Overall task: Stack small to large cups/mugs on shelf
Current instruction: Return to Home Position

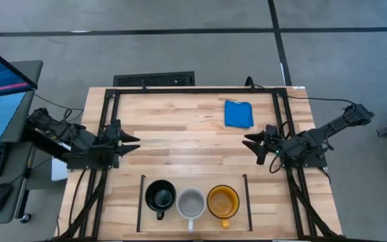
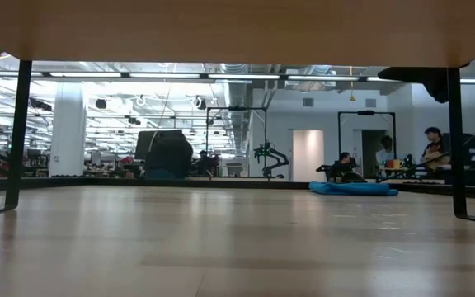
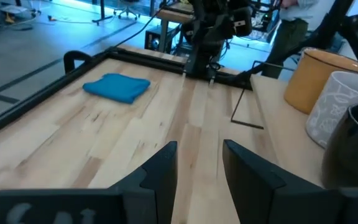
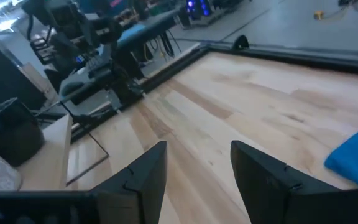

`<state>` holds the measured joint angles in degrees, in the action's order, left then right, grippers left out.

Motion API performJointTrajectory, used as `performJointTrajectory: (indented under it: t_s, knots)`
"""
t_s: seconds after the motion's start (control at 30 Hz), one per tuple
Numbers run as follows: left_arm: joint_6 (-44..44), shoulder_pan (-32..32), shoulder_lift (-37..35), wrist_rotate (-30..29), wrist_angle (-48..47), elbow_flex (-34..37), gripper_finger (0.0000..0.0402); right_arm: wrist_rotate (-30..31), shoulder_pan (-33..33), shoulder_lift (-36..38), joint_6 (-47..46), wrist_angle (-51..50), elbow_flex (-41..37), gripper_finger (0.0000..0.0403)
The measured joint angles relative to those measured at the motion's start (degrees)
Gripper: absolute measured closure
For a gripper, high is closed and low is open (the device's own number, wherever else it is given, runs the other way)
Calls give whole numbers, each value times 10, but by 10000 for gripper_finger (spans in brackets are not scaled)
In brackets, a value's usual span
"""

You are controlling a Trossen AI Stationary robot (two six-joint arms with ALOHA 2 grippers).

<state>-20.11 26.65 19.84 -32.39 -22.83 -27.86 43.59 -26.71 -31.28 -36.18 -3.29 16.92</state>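
Three mugs stand upright in a row on the wood-plank shelf [image 1: 130, 218] between two thin black bars at the table's near edge: a black mug [image 1: 160, 197] on the left, a pale grey-white mug [image 1: 191, 203] in the middle, a yellow-orange mug [image 1: 222, 200] on the right. They also show in the left wrist view: yellow-orange mug [image 3: 319, 78], pale mug [image 3: 347, 109], black mug [image 3: 353, 149]. My left gripper [image 1: 134, 142] is open and empty at the table's left side. My right gripper [image 1: 249, 142] is open and empty at the right side.
A blue square cloth [image 1: 238, 113] lies at the table's far right; it also shows in the low view [image 2: 353, 188]. A black metal frame [image 1: 193, 90] runs along the far and side edges. People sit in the room beyond [image 2: 432, 148].
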Motion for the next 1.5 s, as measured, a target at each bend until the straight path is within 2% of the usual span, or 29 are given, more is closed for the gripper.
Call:
performJointTrajectory:
  t_s: [0.07, 0.23, 0.43, 0.67, 0.87, 1.03, 1.27, 1.5]
  knots:
    - [-4, 0, 0, -15, 0, 0, 283, 0, 9, 6, 16, 8, -5, 202]
    - [-5, 0, 0, -117, -27, 0, 283, -31, 48, 15, 50, 11, -7, 202]
    - [-16, 0, 4, -124, -32, 0, 283, 2, 93, 14, 130, 24, -7, 202]
    - [-10, 0, 4, -116, -32, 0, 283, -7, 127, 13, 129, 25, -7, 202]
    - [-5, -8, 4, -123, -34, 0, 283, -125, 179, 13, 132, 25, -8, 202]
    - [-5, -49, -14, -117, -63, 0, 283, -213, 256, 12, 166, 33, -8, 202]
    - [63, -117, -78, -84, -75, 0, 283, -366, 387, 12, 230, 89, -8, 202]
    - [60, -165, -146, -60, -117, 11, 283, -465, 483, 14, 251, 113, -24, 202]
